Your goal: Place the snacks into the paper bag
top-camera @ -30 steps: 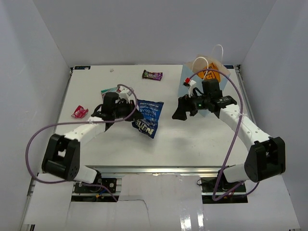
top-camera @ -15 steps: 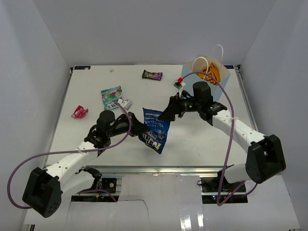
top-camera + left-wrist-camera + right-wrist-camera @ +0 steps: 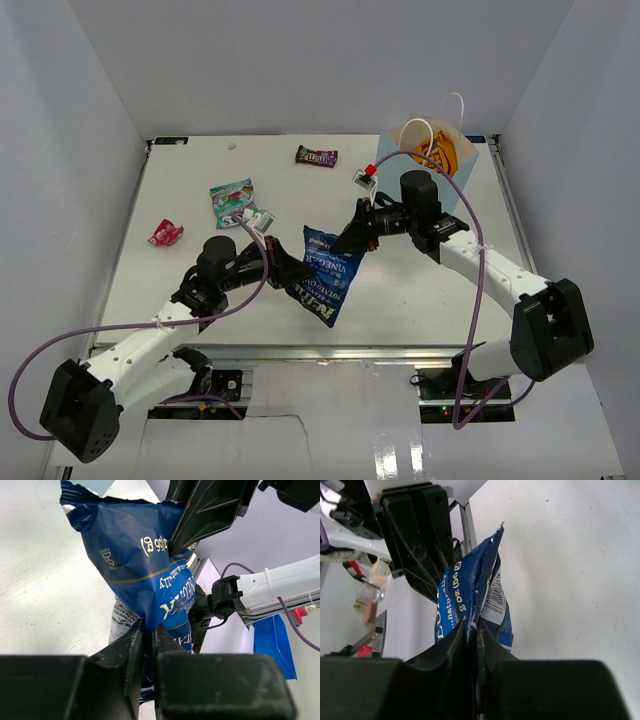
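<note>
Top external view: the dark blue bag [image 3: 328, 285] hangs in the air over the middle of the surface [image 3: 400, 290], nearer the near edge, pinched from 2 sides. The left gripper [image 3: 288, 270] grips its left margin and the right gripper [image 3: 350, 240] its upper corner, so this looks like a handover from left to right. The paper bag [image 3: 469, 158] stands upright at the far right corner, and 1 snack, the orange chip bag [image 3: 443, 153], shows in its open mouth; anything deeper is hidden. Loose on the surface lie the teal-white bag [image 3: 232, 200] left of centre, the purple candy pack [image 3: 316, 156] by the far edge and the red-pink wrapper [image 3: 165, 233] by the left edge.

Left wrist view: the left gripper's fingers [image 3: 127, 645] sit nearly together, clamped on a fold of the packet's lower part, with the right gripper's dark jaws biting the foil higher up.

Right wrist view: the right gripper is closed on the packet's edge (a thin bite, close to the seam).

To do the handover well, I judge the left gripper should let go only once that thin bite holds, opening fully without tugging. The packet hangs long, so the right gripper should raise its lower end clear of the paper bag's rim before release.
</note>
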Tool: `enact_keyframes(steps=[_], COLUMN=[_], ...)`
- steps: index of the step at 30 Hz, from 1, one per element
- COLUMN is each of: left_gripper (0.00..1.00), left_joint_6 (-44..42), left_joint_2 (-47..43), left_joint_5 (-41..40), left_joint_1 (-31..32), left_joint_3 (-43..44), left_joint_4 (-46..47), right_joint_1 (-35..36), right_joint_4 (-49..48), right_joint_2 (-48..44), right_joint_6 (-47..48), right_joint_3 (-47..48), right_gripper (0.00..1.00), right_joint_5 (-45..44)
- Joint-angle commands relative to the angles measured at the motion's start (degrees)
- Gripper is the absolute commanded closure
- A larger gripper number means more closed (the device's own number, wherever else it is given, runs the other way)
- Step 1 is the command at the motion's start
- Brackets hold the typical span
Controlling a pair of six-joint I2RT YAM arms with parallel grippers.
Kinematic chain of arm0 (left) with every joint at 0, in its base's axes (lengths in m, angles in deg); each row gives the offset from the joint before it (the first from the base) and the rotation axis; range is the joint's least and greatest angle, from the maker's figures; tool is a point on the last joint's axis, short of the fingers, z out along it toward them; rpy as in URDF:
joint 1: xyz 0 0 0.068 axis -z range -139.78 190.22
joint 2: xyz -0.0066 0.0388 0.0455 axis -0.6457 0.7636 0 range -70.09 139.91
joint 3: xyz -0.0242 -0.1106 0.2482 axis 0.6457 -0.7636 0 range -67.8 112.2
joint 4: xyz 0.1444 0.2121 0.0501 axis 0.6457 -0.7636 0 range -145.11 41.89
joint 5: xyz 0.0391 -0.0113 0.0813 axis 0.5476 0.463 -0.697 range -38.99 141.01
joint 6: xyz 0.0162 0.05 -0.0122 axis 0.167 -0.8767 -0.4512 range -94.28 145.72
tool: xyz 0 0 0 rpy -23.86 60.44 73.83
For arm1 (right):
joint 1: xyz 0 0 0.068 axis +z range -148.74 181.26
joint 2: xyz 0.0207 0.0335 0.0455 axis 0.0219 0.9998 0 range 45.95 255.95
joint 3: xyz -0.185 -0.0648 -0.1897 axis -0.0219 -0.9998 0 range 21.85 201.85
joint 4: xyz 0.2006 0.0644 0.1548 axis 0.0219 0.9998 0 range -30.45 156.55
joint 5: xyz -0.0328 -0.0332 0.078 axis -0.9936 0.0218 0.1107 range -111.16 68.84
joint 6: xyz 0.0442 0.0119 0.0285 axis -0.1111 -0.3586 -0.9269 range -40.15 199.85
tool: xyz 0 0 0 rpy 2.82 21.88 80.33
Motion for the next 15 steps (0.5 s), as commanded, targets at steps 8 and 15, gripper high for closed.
enact_keyframes(steps=[8, 15], left_gripper=[0.34, 0.26], left_joint_6=[0.81, -2.53], left_joint_2=[-11.59, -21.7], left_joint_5=[-7.62, -18.26], left_joint_1=[0.12, 0.12], left_joint_3=[0.27, 2.03], left_joint_4=[-1.02, -15.67], right_joint_1=[-3.21, -14.79], right_joint_4=[14.98, 18.7], right_joint_2=[-5.34, -7.28], right_joint_6=[22.12, 28.56], right_joint_3=[13.12, 25.87], right_gripper=[0.92, 0.92], right_joint_5=[10.74, 8.36])
